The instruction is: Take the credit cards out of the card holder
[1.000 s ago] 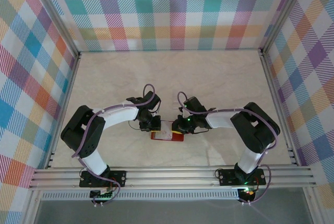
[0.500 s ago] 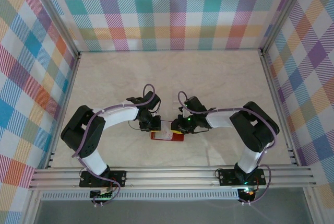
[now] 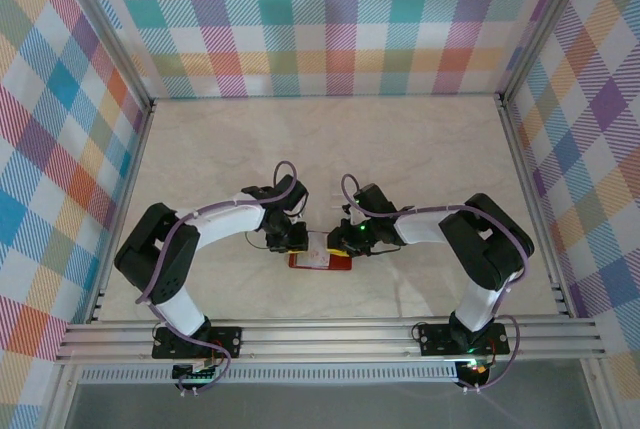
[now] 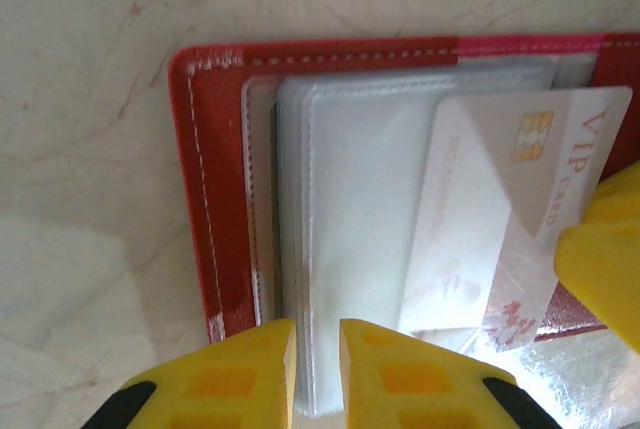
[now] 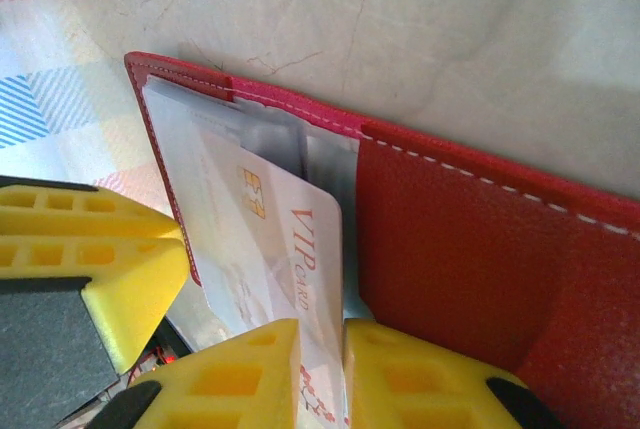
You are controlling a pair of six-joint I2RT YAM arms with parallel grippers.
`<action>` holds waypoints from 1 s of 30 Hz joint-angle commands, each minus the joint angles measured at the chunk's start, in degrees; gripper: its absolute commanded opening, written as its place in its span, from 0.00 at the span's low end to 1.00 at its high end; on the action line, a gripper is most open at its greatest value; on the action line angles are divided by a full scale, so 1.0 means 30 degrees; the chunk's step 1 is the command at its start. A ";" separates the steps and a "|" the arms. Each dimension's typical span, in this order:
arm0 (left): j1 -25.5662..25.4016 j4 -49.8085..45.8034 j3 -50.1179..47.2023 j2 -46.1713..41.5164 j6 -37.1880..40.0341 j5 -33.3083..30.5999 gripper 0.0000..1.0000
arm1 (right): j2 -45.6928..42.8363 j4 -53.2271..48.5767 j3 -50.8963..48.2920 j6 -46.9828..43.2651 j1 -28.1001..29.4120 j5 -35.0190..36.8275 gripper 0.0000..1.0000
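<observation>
Count: one holder [image 3: 322, 261], one card [image 4: 500, 209] that can be told apart, two pincers. There are several clear sleeves [image 4: 360, 199], stacked too closely to count.
Holder, place: it lies open and flat on the surface [image 3: 400, 149] near the front edge, between the two pincers.
Holder, axis: in the top view its long axis runs left to right.
Card, place: it is partly drawn out of the sleeves and lies over the holder's middle.
Card, axis: it is tilted against the holder's edges. In the left wrist view the chip end points up and away, and the other short end comes toward the camera.
Left pincer [image 4: 317, 334]: closed to a narrow slit, with the near edge of the sleeve stack between its fingers.
Right pincer [image 5: 322, 334]: at the card's [image 5: 290, 249] long edge beside the "VIP CARD" print, fingers almost together.
Top view: the left pincer [image 3: 290, 241] and right pincer [image 3: 347, 239] face each other over the holder. The card is a pale patch there.
Left wrist view: the holder's [image 4: 215, 199] stitched red border, the sleeve layers, the "VIP CARD" print, and a yellow finger [image 4: 605, 249] of the right pincer at the frame's right.
Right wrist view: the holder's [image 5: 450, 239] plain red flap, and a finger [image 5: 100, 269] of the left pincer at lower left.
</observation>
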 commanded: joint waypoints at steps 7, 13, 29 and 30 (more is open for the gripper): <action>-0.0803 -0.0216 0.1031 0.0004 -0.0369 0.0427 0.17 | 0.0044 -0.1219 -0.0071 -0.0369 0.0028 0.0229 0.20; -0.1092 0.0045 0.1636 0.1254 -0.0071 0.0706 0.12 | 0.0010 -0.1275 -0.0016 -0.0399 0.0024 0.0228 0.21; -0.1457 0.0524 0.0271 0.2252 -0.0255 0.0043 0.05 | 0.0788 0.1110 -0.0175 0.0709 0.0057 -0.1362 0.23; -0.1433 0.0654 0.0219 0.2289 -0.0300 0.0216 0.05 | 0.0800 0.1472 -0.0154 0.0866 0.0057 -0.1576 0.23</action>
